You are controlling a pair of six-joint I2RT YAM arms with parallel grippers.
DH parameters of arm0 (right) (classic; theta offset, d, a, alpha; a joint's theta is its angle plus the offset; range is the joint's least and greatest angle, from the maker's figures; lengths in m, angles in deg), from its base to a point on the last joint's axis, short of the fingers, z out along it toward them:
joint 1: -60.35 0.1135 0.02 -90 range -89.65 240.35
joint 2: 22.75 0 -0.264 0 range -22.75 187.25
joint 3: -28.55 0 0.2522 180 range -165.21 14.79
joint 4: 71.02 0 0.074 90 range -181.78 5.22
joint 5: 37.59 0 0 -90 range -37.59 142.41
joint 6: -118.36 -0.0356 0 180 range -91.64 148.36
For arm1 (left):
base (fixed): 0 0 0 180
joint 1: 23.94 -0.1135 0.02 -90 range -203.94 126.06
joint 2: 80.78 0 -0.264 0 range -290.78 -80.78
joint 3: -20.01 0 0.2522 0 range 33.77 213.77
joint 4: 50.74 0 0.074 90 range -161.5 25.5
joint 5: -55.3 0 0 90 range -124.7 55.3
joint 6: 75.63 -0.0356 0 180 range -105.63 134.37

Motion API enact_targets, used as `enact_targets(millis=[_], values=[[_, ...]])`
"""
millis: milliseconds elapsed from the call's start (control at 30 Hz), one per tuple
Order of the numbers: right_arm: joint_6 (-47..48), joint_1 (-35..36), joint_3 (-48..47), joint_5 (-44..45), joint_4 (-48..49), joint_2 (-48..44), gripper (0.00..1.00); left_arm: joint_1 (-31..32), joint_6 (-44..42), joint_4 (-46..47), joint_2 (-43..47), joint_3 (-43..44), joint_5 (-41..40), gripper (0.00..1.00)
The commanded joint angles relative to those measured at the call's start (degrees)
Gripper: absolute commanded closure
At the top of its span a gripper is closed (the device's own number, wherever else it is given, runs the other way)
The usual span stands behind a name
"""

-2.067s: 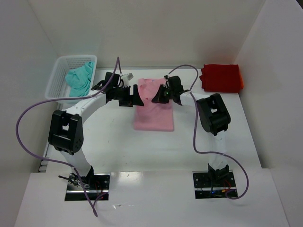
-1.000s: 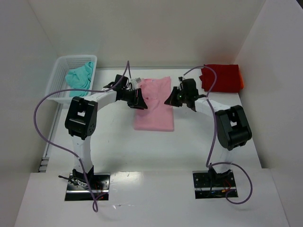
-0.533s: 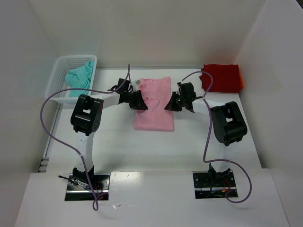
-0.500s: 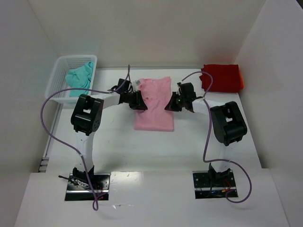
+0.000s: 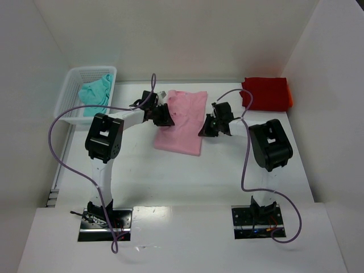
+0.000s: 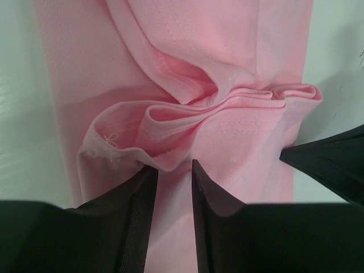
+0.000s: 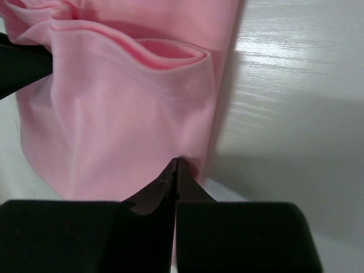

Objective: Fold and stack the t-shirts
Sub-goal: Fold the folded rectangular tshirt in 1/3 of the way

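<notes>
The light pink t-shirt [image 5: 183, 126] lies partly folded and skewed in the middle of the table. My left gripper [image 5: 164, 117] is at its left edge, jaws narrowly apart with a bunched fold of pink cloth [image 6: 187, 142] pinched between the fingers [image 6: 139, 196]. My right gripper [image 5: 205, 128] is at the shirt's right edge, jaws pressed together on the pink hem [image 7: 190, 145]. The bright red t-shirt [image 5: 266, 94] lies folded at the far right. A crumpled teal t-shirt [image 5: 94, 91] sits in the basket.
A white mesh basket [image 5: 69, 107] stands at the far left against the wall. White walls close the table in at the back and both sides. Purple cables loop from both arms over the near table.
The pink shirt's near end has swung left, so it now lies skewed. The left gripper has drawn slightly back and the right one slightly nearer.
</notes>
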Motion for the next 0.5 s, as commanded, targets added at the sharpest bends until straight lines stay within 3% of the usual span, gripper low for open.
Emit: enact_targets(millis=[0,300,467], values=[[2.09,0.17,-1.99,1.07,-0.34,2.69,1.0,-0.51,-0.53,-1.06,1.02,1.41,-2.02,0.61],[2.62,0.17,-3.57,0.54,-0.87,3.84,1.0,-1.04,-1.59,0.0,2.77,2.11,0.43,0.56],[3.15,0.17,-4.1,5.28,-3.76,3.84,1.0,-1.04,-2.11,0.53,4.01,3.34,-0.7,0.56]])
